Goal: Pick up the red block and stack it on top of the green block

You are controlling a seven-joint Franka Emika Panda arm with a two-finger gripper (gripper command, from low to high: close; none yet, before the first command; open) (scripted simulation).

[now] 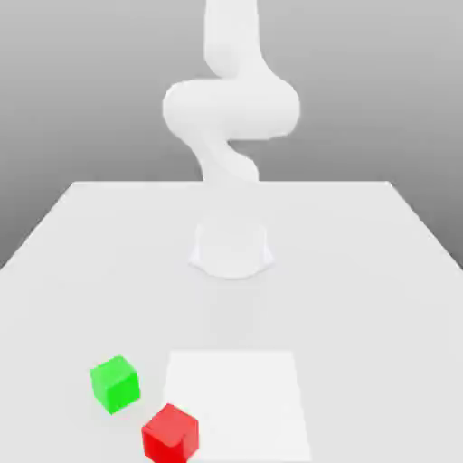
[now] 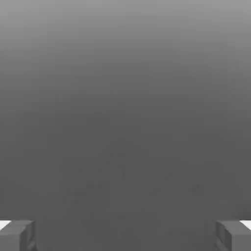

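The red block (image 1: pixel 170 432) rests on the white table (image 1: pixel 380 289) near its front edge, towards the exterior view's left. The green block (image 1: pixel 116 383) stands just behind it and further to the left, a small gap apart. My gripper (image 2: pixel 125 235) is open in the hand view. Its two grey fingertips (image 2: pixel 19 234) stand wide apart with nothing between them, and beyond them is only plain grey background. The white arm (image 1: pixel 231 108) rises from its base and leaves the exterior view at the top, far above both blocks.
The arm's round base (image 1: pixel 231 249) sits at the middle of the table. A brighter white square patch (image 1: pixel 240 402) lies flat on the table just to the right of the red block, whose corner overlaps it.
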